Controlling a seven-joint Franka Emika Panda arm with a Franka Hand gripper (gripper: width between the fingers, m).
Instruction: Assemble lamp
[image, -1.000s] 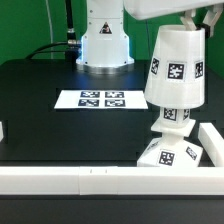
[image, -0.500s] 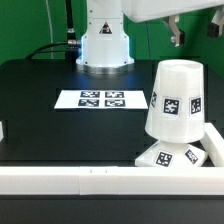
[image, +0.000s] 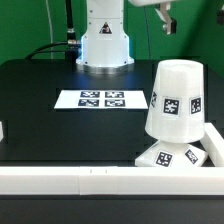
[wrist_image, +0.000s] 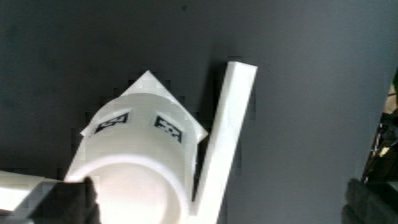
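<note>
Now raised high above the black worktop, the fingers, at the upper edge of the exterior view and only partly seen. Holding nothing; wide apart. Well below them, toward the exterior view's right, the shade: upright, wide end down, resting over the base and hiding the bulb completely. Black-and-white tags visible on the shade's side and on the base's sloped faces. Base sitting in the corner of the white rail, touching or just beside it at the front and the right. Further to the exterior view's left, flat on the worktop, the marker board, well apart from the lamp. In the wrist view, seen from above: the shade with two tags, just beside the long white rail.
</note>
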